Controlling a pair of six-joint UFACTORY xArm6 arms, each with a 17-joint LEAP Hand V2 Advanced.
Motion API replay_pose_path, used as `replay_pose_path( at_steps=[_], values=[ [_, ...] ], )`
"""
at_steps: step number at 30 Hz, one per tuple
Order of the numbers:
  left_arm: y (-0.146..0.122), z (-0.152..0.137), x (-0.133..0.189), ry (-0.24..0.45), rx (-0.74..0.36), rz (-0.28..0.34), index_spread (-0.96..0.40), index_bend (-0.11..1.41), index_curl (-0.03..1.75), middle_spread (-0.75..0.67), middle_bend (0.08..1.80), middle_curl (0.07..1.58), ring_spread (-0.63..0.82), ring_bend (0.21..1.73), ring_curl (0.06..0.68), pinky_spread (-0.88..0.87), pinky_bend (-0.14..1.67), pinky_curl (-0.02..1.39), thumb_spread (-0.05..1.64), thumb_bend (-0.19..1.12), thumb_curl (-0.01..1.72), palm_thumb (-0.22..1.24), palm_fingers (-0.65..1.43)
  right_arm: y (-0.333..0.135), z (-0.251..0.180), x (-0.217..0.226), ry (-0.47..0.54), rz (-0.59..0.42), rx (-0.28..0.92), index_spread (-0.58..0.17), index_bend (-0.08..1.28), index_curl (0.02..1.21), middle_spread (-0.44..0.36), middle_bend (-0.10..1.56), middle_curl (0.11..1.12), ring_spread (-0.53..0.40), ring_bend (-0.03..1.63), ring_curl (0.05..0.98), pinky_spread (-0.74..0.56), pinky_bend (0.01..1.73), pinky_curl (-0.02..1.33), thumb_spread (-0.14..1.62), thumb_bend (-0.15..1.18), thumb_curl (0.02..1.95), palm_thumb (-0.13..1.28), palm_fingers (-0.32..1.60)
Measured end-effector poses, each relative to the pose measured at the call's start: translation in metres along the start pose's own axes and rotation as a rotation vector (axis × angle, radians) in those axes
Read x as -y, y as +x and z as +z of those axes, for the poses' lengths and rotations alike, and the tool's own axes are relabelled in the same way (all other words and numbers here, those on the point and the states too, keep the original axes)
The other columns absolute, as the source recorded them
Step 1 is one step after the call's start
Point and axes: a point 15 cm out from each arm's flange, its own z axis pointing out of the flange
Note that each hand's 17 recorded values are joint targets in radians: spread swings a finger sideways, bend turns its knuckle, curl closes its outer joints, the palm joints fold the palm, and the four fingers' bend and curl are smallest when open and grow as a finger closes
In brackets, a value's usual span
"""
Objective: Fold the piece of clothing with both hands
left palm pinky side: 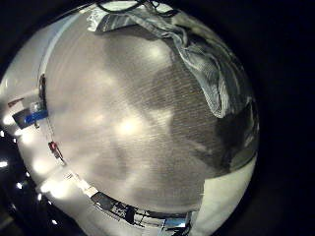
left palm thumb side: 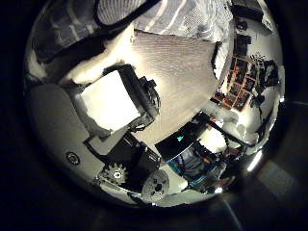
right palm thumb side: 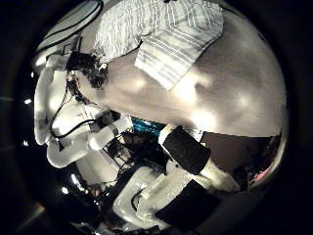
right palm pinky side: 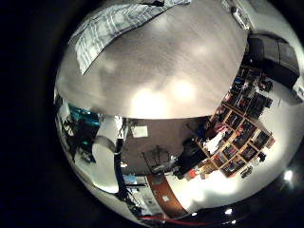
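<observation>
One striped garment [right palm thumb side: 161,37] lies rumpled on table [right palm pinky side: 180,57], partly folded over itself. One table. Left hand [left palm thumb side: 120,106] above bare tabletop beside garment; grasp cannot be told. Right hand: one finger visible, state cannot be told.

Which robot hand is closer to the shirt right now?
The left robot hand: it sits at the striped shirt's edge. The right robot hand is over bare table.

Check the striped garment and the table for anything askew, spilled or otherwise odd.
The striped cloth garment lies rumpled on the table, one part flopped over the rest with uneven edges, not squared into a neat fold. No spill or damage shows on the table. No hand touches the garment in these views.
</observation>
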Motion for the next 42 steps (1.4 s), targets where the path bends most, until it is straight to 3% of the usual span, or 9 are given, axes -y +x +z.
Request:
replay_pose_path(
  at_steps=[6,12,22,28,36,39,40,42],
  values=[
    [-0.001,-0.011,-0.011,-0.005,0.01,0.008,-0.55,0.59,0.75,-0.46,0.96,0.75,-0.47,1.17,0.46,-0.6,0.65,0.45,1.12,0.02,0.38,0.68,1.15,0.0,0.006,0.004,-0.017,0.001,0.012,-0.385,0.16,0.29,-0.046,0.28,0.37,0.047,0.46,0.231,0.37,0.45,0.23,1.32,-0.01,0.3,0.49,0.27],
    [0.003,-0.03,-0.02,0.005,0.016,0.016,-0.61,0.63,0.86,-0.48,1.01,0.82,-0.46,1.24,0.504,-0.66,0.78,0.53,1.12,-0.01,0.41,0.72,1.09,-0.004,0.023,0.041,-0.014,-0.043,-0.003,-0.377,0.15,0.28,-0.056,0.28,0.37,0.019,0.49,0.24,0.35,0.46,0.24,1.24,-0.02,0.32,0.52,0.26],
    [0.002,-0.042,-0.03,0.018,0.021,0.01,-0.65,0.62,0.99,-0.49,1.03,0.89,-0.45,1.28,0.528,-0.68,0.8,0.6,1.12,-0.02,0.44,0.72,1.04,-0.011,0.092,0.105,0.028,-0.113,-0.041,-0.314,0.15,0.26,-0.053,0.26,0.37,-0.025,0.52,0.254,0.24,0.49,0.25,1.08,-0.03,0.35,0.52,0.17],
    [-0.003,-0.042,-0.031,0.025,0.013,0.003,-0.67,0.6,1.06,-0.49,1.03,0.91,-0.46,1.29,0.533,-0.69,0.8,0.63,1.13,-0.02,0.44,0.72,1.02,-0.031,0.128,0.118,-0.019,-0.153,-0.051,-0.293,0.15,0.26,-0.049,0.26,0.37,-0.015,0.52,0.255,0.23,0.48,0.26,1.04,-0.03,0.34,0.51,0.16],
    [-0.005,-0.04,-0.031,0.02,0.01,0.001,-0.69,0.57,1.12,-0.5,1.03,0.93,-0.46,1.3,0.536,-0.7,0.77,0.66,1.13,-0.02,0.45,0.71,1.01,-0.027,0.139,0.123,-0.051,-0.134,-0.103,-0.26,0.16,0.27,-0.059,0.28,0.38,-0.047,0.54,0.26,0.18,0.45,0.25,1.01,-0.03,0.34,0.5,0.21],
    [-0.004,-0.04,-0.032,0.019,0.008,0.007,-0.7,0.55,1.14,-0.5,1.02,0.94,-0.45,1.3,0.536,-0.71,0.76,0.68,1.13,-0.02,0.45,0.71,1.01,-0.024,0.138,0.126,-0.043,-0.13,-0.133,-0.26,0.16,0.27,-0.096,0.33,0.4,-0.111,0.6,0.271,0.09,0.44,0.24,1.01,-0.01,0.35,0.55,0.34],
    [-0.005,-0.04,-0.032,0.019,0.008,0.009,-0.7,0.55,1.15,-0.5,1.02,0.94,-0.45,1.3,0.536,-0.71,0.76,0.68,1.13,-0.02,0.45,0.71,1.01,-0.023,0.136,0.129,-0.031,-0.129,-0.139,-0.277,0.15,0.27,-0.134,0.39,0.42,-0.171,0.68,0.291,-0.03,0.54,0.25,1.01,0.0,0.37,0.6,0.54],
    [-0.007,-0.041,-0.032,0.022,0.008,0.008,-0.7,0.54,1.16,-0.5,1.02,0.94,-0.45,1.3,0.535,-0.71,0.75,0.69,1.13,-0.02,0.45,0.72,1.01,-0.024,0.133,0.132,-0.01,-0.128,-0.146,-0.301,0.15,0.26,-0.175,0.41,0.44,-0.227,0.76,0.316,-0.2,0.64,0.26,1.0,0.0,0.38,0.64,0.67]
  ],
)
